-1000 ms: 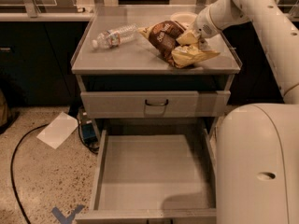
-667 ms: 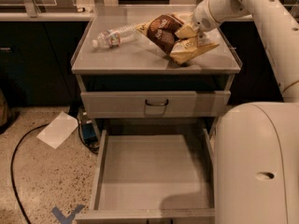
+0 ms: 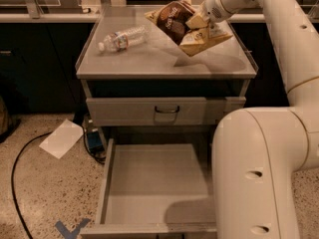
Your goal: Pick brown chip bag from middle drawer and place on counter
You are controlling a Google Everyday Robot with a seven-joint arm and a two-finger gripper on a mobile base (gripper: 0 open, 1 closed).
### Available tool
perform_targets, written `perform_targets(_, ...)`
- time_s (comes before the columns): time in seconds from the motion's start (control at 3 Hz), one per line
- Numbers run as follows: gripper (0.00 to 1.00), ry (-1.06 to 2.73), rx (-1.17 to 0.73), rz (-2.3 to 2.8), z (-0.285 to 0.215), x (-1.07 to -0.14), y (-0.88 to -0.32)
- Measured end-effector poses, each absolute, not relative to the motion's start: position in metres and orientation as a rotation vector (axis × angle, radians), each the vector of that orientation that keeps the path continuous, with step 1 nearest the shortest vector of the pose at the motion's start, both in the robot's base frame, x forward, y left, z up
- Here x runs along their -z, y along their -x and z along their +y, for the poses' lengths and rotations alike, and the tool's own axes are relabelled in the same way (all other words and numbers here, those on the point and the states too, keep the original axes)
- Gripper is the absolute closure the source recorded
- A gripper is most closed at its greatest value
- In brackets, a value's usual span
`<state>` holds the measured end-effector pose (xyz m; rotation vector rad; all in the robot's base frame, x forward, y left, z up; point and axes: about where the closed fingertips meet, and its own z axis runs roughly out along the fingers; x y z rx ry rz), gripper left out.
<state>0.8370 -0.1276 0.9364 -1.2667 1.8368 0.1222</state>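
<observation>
The fingers (image 3: 196,21) of the gripper (image 3: 200,24) pinch the brown chip bag (image 3: 174,18), holding it tilted over the counter (image 3: 149,59) near its far right corner. A water bottle (image 3: 122,38) lies by the left edge. Below, the middle drawer (image 3: 154,183) stands open.

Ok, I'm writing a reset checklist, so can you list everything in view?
brown chip bag: one, brown with cream-yellow ends, held tilted over the counter's right rear
water bottle: one, clear, lying on the counter's left rear
counter: one, grey, cabinet top
upper drawer front: one, grey, dark handle, shut
middle drawer: one, grey, pulled open, visible floor bare
paper sheet: one, white, floor left of the cabinet
cable: one, black, floor at far left
tape mark: one, blue, floor by the drawer's front left corner
arm: one, white, at right
gripper: one, white, above the counter, shut on the bag
</observation>
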Motion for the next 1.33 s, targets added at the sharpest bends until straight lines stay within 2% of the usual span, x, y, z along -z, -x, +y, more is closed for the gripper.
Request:
perform_targets(0.33, 1.00, 1.263, -0.165, 1.938, -0.1336, -0.8878, -0.8439)
perform_targets(0.67, 1.00, 1.265, -0.171, 1.946, -0.1329, -0.8816, -0.8451)
perform_targets(1.0, 0.82, 1.265, -0.171, 1.946, -0.1329, -0.8816, -0.8451)
perform_targets(1.33, 0.58, 1.265, -0.171, 1.946, -0.1329, -0.8815, -0.8451)
